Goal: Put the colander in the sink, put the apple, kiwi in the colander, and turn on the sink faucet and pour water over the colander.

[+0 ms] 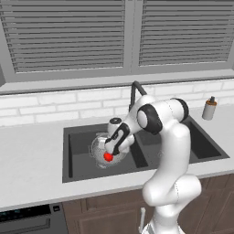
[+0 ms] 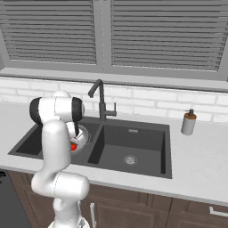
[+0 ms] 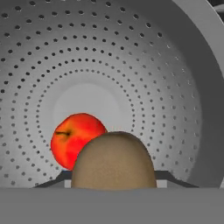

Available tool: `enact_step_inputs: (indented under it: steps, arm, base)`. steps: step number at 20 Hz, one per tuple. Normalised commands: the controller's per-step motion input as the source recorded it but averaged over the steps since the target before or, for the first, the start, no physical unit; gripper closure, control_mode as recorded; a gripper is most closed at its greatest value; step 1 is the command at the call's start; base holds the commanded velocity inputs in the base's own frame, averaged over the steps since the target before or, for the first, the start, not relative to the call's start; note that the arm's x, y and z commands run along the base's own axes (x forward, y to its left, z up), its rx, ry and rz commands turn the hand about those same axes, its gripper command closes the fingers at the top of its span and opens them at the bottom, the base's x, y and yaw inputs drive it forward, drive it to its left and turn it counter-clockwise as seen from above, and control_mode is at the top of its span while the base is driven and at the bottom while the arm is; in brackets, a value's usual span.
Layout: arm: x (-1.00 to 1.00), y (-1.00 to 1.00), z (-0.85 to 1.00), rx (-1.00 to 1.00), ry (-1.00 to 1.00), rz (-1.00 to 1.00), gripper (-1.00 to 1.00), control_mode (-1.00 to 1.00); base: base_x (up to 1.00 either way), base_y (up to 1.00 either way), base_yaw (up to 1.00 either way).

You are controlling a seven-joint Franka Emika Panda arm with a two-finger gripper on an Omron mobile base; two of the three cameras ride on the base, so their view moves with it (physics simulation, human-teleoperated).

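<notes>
While the gripper [image 3: 113, 186] holds the kiwi [image 3: 113, 159] low in the colander [image 3: 175, 87], centre-left in the sink [image 1: 68, 155], the apple [image 3: 76, 139] sits inside and the faucet [image 2: 100, 100] waits untouched.

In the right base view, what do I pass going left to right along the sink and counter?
Colander with the apple in the left basin → sink faucet → right basin's drain → soap bottle.
</notes>
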Motion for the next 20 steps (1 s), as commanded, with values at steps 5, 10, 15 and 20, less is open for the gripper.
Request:
enact_step_inputs:
  steps: [5,10,15,20]
  arm:
    - [0.45,-0.02,-0.19,0.0,-0.03,0.0,1.0,-1.0]
    - [0.5,0.0,-0.25,-0.01,-0.01,0.0,1.0,-1.0]
    - [0.47,-0.03,-0.33,-0.02,0.0,0.0,1.0,-1.0]
    - [0.31,-0.15,-0.34,-0.03,0.0,0.0,1.0,-1.0]
  base:
    - [0.0,0.0,0.0]
    - [0.0,0.0,0.0]
    - [0.0,0.0,0.0]
    - [0.0,0.0,0.0]
